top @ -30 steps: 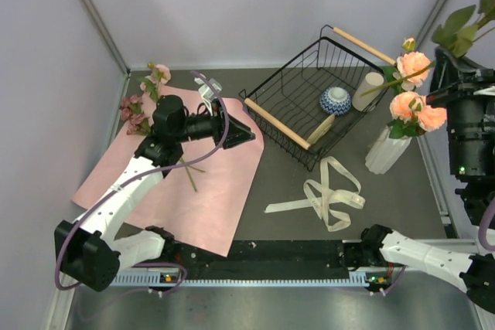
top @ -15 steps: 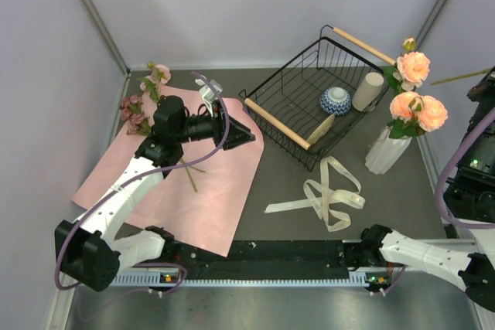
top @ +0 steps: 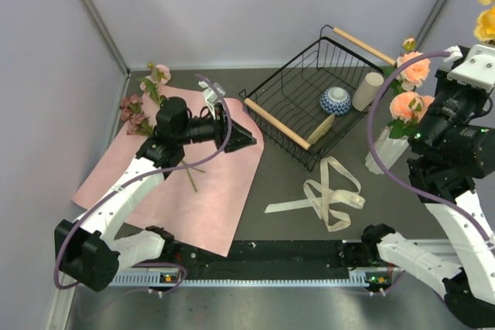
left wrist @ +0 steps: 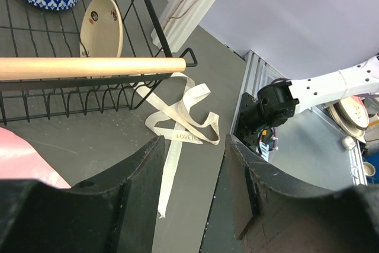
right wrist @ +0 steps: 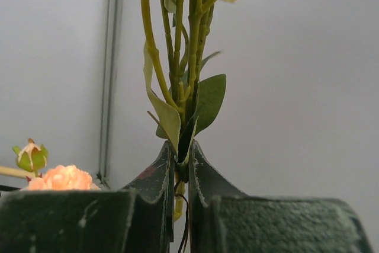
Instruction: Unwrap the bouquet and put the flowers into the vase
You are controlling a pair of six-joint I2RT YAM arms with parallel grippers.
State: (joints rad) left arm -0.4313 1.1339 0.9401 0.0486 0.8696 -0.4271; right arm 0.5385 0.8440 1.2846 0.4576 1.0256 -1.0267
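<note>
The bouquet is undone: its pink wrapping paper lies flat at the left, with a loose green stem on it. Mauve and pink flowers lie at the paper's far edge. The white ribbed vase at the right holds peach roses. My right gripper is shut on a leafy green flower stem, raised beside the vase, its yellow bloom at the top right edge. My left gripper hangs open and empty over the paper's right corner.
A black wire basket with wooden handles holds a blue-and-white bowl, a cream cup and a cream dish. The cream ribbon lies loose in front of the basket. Walls stand close on both sides.
My right arm swung out to the right with the stem, then came back into view, and now holds the stem upright and high. The left arm has hardly moved.
</note>
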